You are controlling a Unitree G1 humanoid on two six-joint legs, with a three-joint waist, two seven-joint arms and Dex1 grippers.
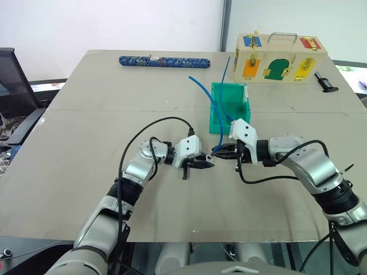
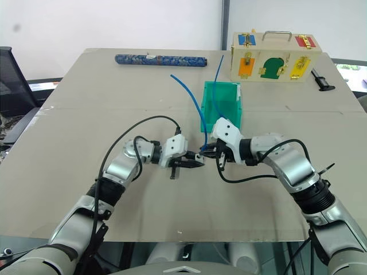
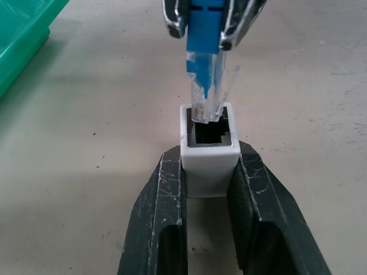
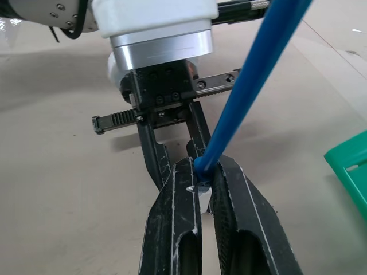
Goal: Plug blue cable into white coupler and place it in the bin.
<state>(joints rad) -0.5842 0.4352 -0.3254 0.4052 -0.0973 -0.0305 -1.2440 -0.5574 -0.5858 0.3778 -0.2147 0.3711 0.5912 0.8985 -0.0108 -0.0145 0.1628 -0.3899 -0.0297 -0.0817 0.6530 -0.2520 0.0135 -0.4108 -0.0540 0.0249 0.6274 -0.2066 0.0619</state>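
Observation:
My left gripper (image 3: 209, 157) is shut on the white coupler (image 3: 209, 163), whose dark socket faces the other hand. My right gripper (image 4: 205, 175) is shut on the plug end of the blue cable (image 4: 252, 74). The clear plug (image 3: 206, 97) has its tip just inside the socket's mouth. Both grippers meet tip to tip above the table's middle (image 1: 212, 157), just in front of the teal bin (image 1: 229, 106). From the right gripper the cable (image 1: 207, 94) arcs up and back over the bin.
A wooden box (image 1: 279, 60) with coloured doors stands at the back right, a small black tool (image 1: 325, 83) beside it. A long dark-blue patterned tube (image 1: 165, 61) lies along the far edge. A black chair (image 1: 14, 86) stands left of the table (image 1: 86, 143).

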